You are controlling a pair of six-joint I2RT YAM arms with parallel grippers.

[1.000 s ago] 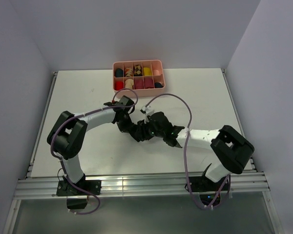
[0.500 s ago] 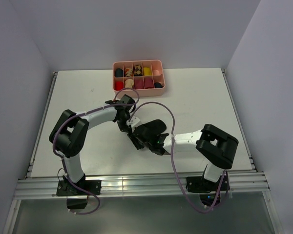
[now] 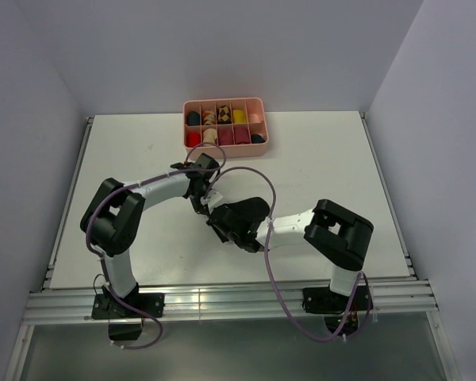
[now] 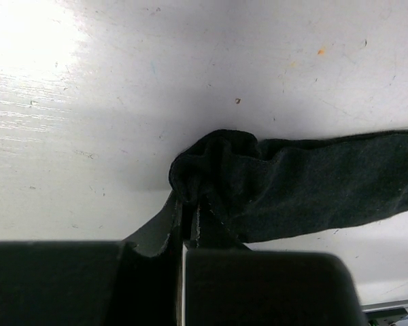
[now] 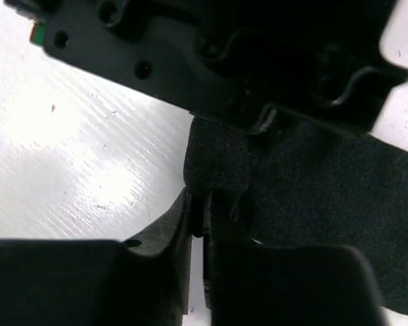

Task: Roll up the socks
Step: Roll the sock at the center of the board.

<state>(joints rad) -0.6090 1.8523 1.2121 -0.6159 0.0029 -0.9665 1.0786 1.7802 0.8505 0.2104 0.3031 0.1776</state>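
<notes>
Top external view: the pink tray [image 3: 222,101] sits at the far edge of the white table [image 3: 341,175], well apart from mid-table, where the two arms meet.
Sock location: the black sock [image 4: 313,183] lies on the table at that meeting place. From above it is largely hidden under the two wrists.
Sock long axis: in the left wrist view it runs left to right across the picture. The bunched end is at the left and the flat length passes out at the right edge.
Sock lie: the length is flat against the table, and only the gripped end is raised into a rumpled fold.
Left gripper [image 4: 189,214]: its fingers are closed almost together, pinching the bunched end of the sock.
Right gripper [image 5: 198,217]: its fingers are drawn to a narrow slit, clamping a folded strip at the sock's edge. The rest of the fabric spreads to the right of it.
Gripper relation: the left gripper's black body fills the top of the right wrist view, just beyond the same fold.
</notes>
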